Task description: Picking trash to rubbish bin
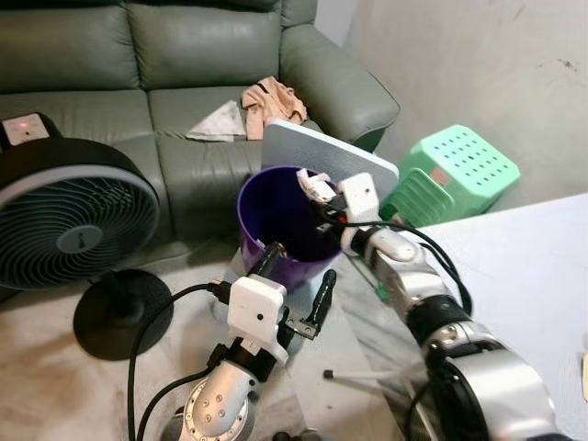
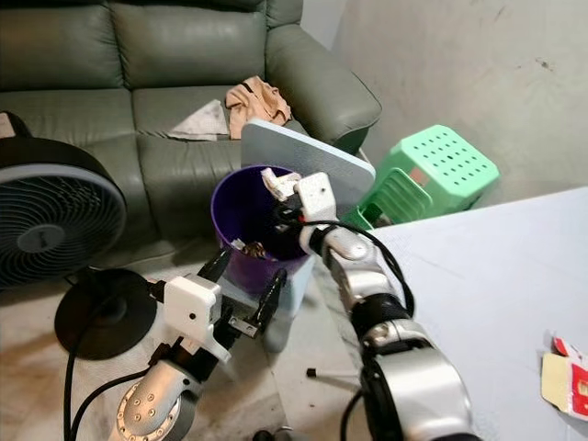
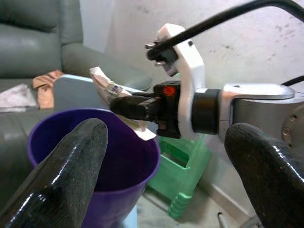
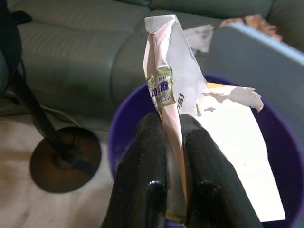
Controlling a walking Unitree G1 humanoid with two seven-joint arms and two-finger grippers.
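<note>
My right gripper (image 4: 166, 137) is clamped on a crumpled paper wrapper (image 4: 178, 90), white and pale pink with a small green and blue label. My two black fingers (image 4: 142, 175) squeeze it from both sides, and its torn end sticks up past the fingertips. I hold it right over the open mouth of the purple bin (image 1: 276, 216), at the rim on the side nearest the table. Some bits of rubbish already lie at the bottom of the bin.

My left gripper (image 1: 296, 280) hangs just in front of the bin, with its fingers (image 3: 71, 175) spread wide apart and nothing between them.

A grey-blue board (image 1: 335, 156) leans against the back of the bin, and beside it a green plastic stool (image 1: 459, 170) lies tipped on its side against the wall. Behind the bin stands a grey-green sofa (image 1: 175, 55) with a peach cloth (image 1: 274, 101) and a folded paper on the seat. A black floor fan (image 1: 69, 220) stands on the floor to my left. The white table (image 1: 533, 276) lies to my right, and a red and yellow packet (image 2: 565, 372) sits near its edge.
</note>
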